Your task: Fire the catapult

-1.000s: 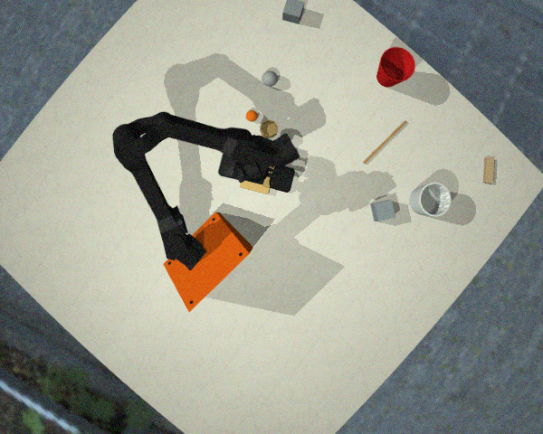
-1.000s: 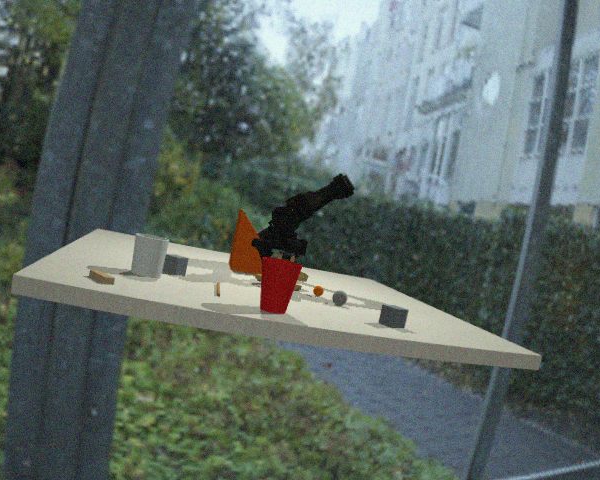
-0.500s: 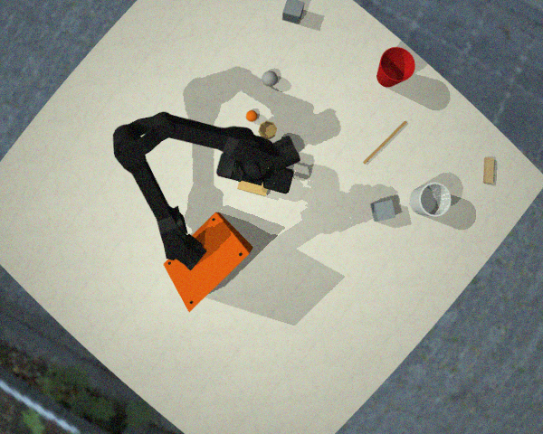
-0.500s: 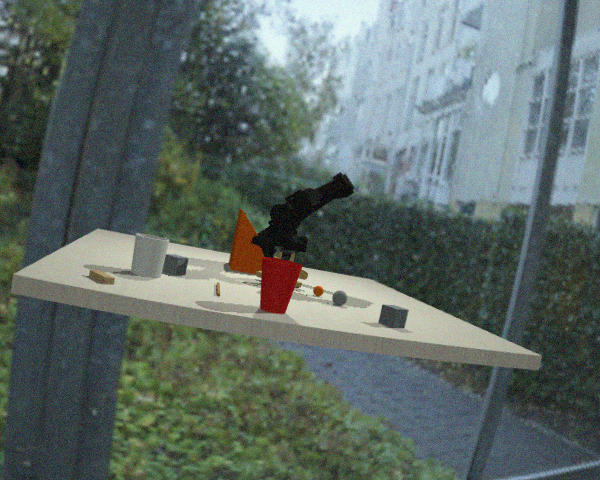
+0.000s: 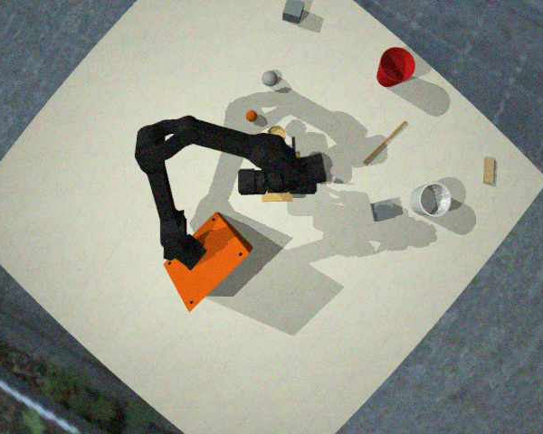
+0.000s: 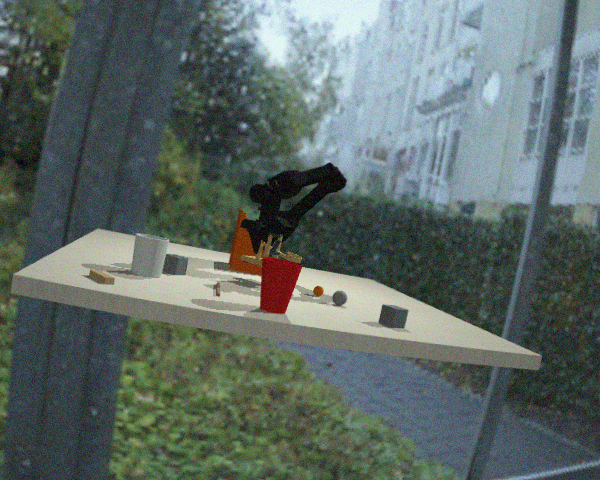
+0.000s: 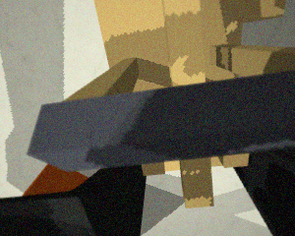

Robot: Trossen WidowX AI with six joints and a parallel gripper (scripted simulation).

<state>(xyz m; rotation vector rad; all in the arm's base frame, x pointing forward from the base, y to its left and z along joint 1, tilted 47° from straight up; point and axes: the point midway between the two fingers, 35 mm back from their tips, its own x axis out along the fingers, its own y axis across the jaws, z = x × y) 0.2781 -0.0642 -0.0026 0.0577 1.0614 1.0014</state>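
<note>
The wooden catapult (image 5: 277,197) (image 6: 261,246) (image 7: 133,25) is off the table, held at its frame. My gripper (image 6: 274,244) (image 7: 181,134) is shut on it; from above, the arm hides most of the hold. The catapult's round cup (image 5: 276,132) (image 6: 292,256) shows beside the arm and looks empty. An orange ball (image 5: 251,115) (image 6: 318,290) lies on the table near the cup's side, and a larger grey ball (image 5: 269,78) (image 6: 339,298) lies beyond it. The white mug (image 5: 416,201) (image 6: 149,255) stands upright at the right in the overhead view.
A grey block (image 5: 384,210) (image 6: 175,264) is beside the mug. A red cup (image 5: 388,77) (image 6: 279,286), a thin stick (image 5: 385,143) (image 6: 217,288), a wooden block (image 5: 488,170) (image 6: 101,277) and another grey block (image 5: 292,10) (image 6: 393,316) stand farther out. An orange wedge (image 5: 215,275) (image 6: 242,248) is at the arm's base.
</note>
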